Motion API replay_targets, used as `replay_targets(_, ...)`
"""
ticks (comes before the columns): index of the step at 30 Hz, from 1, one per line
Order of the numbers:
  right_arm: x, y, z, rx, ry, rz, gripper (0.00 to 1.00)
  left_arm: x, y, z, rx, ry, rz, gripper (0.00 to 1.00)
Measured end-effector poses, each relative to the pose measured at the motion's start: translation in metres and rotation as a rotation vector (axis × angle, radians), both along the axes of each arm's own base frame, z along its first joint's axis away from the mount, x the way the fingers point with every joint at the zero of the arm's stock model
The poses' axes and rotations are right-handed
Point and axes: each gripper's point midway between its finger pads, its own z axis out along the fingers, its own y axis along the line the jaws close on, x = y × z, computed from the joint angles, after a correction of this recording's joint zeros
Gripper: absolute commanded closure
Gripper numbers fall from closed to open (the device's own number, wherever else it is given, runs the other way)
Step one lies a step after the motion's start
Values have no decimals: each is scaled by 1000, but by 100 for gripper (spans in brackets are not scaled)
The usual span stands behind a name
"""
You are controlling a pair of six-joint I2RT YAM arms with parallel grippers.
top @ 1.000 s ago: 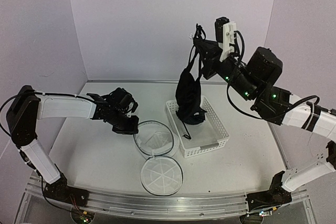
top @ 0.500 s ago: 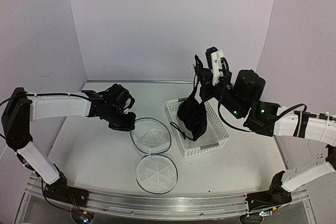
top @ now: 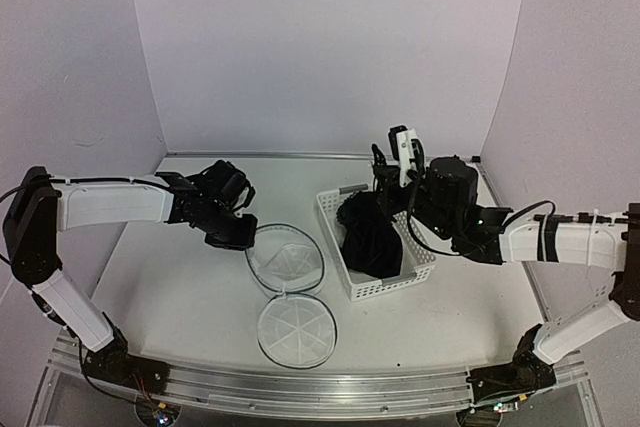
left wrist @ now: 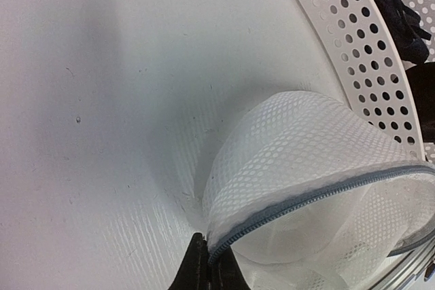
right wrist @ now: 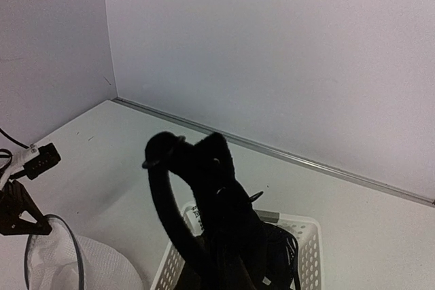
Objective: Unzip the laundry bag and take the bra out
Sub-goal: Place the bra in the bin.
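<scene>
The right gripper [top: 383, 169], jaws clamped on a strap of the black bra [top: 372, 239], hangs over the white perforated basket [top: 388, 285] toward the table's [top: 170, 287] right edge, the garment heaped inside it. The left gripper [top: 238, 235] pinches tight the zipper rim of the mesh laundry bag [top: 288, 262], which lies unzipped at mid-table beside the basket's left wall.

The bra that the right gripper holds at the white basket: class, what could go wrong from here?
1. The bra is bunched around the right gripper, with a strap looping up; on release it may snag and lift back out of the basket.
2. The left gripper pinches the laundry bag by its zip edge, close beside the basket; a pull could knock the basket.
</scene>
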Motion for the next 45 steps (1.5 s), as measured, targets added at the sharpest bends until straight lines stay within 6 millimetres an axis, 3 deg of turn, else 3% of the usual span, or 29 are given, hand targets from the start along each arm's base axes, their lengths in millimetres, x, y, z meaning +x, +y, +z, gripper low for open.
replay_targets(5, 12, -9, -35, -20, 78, -34, 93, -1, 2, -1, 9, 7, 1, 100)
replay_targets(11, 24, -14, -98, -123, 214, -67, 86, -2, 2, 0, 12, 9, -1, 100)
replay_targets(14, 24, -14, -128, -184, 284, -64, 76, 1, 0, 4, 6, 1, -1, 100)
replay_targets(17, 21, -13, -142, -217, 324, -52, 64, 1, -1, 6, 3, -2, -1, 100)
replay_targets(26, 8, -11, -142, -222, 368, 9, 39, 2, -1, 6, 3, -2, -1, 100)
replay_targets(29, -2, -9, -125, -201, 363, 59, 37, 2, -1, 5, 5, -1, -2, 100)
replay_targets(37, -45, -12, -77, -158, 358, 224, 30, 6, -5, 6, 4, -1, -2, 100)
replay_targets(41, -77, -10, -72, -126, 393, 357, 29, 9, -7, 9, -6, -9, 2, 100)
replay_targets(45, -101, -11, -83, -85, 468, 427, 27, 10, -9, 10, -25, -8, 23, 100)
